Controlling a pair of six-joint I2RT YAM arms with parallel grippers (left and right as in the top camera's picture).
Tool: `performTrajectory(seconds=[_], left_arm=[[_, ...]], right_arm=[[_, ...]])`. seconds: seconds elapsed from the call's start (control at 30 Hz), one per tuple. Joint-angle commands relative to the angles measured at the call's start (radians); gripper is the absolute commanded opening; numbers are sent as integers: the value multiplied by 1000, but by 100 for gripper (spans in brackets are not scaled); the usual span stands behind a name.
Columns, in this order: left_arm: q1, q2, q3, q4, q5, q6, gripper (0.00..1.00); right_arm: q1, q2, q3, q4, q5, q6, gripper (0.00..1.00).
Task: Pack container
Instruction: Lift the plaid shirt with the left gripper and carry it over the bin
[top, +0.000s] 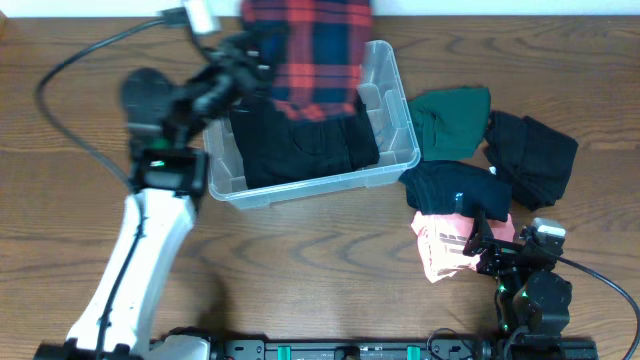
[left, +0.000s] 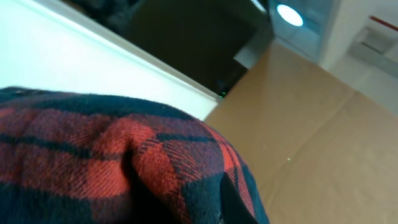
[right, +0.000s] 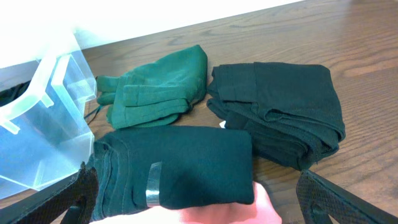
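- Container (top: 330, 182) is set mid-bench (top: 300, 270), with dark clothing (top: 300, 150) laid inside and a plaid garment (top: 305, 50) held above its far end.
- The garment is best lowered flat onto the dark pile and kept within the walls before release.
- The left end effector (top: 245, 58) is lifted and judged clenched on the plaid cloth, though its fingers are hidden.
- The right end effector (right: 205, 202) is spread wide, low over a folded dark garment (right: 180, 162).

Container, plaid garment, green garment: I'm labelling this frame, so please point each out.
container (top: 392, 125), overhead view, clear right end wall.
plaid garment (top: 310, 55), overhead view, middle of the red-and-navy cloth.
green garment (right: 158, 87), right wrist view, centre of the folded fabric.
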Motion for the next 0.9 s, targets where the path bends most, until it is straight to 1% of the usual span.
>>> performTrajectory(seconds=[0.0,0.07,0.13,0.23,0.33,0.37,0.43,0.53,0.63,0.77,0.87], left_arm=[[-108,69,12,76,-147,84,6],[-148,125,12,118,-148,116,6],[-166,177,12,124,-146,139,6],[-166,248,12,118,-92,240,6],[-146,306,12,105,-2,227,6],[-138,315,12,73,19,211,6],[-122,318,12,-50,25,195,6],[-92,314,12,-242,27,206,6],[-47,313,12,-411,74,212,6],[11,298,12,-586,100,252,6],[50,257,12,-722,72,293,6]], right_arm=[[-6,-5,-2,-1,7,12,99],[-6,-5,-2,-1,7,12,99],[-6,-5,-2,-1,7,12,99],[-6,-5,-2,-1,7,12,99],[-6,-5,-2,-1,7,12,99],[-6,-5,-2,-1,7,12,99],[-6,-5,-2,-1,7,12,99],[-6,-5,-2,-1,7,12,99],[-6,-5,-2,-1,7,12,99],[-6,-5,-2,-1,7,12,99],[-6,-5,-2,-1,7,12,99]])
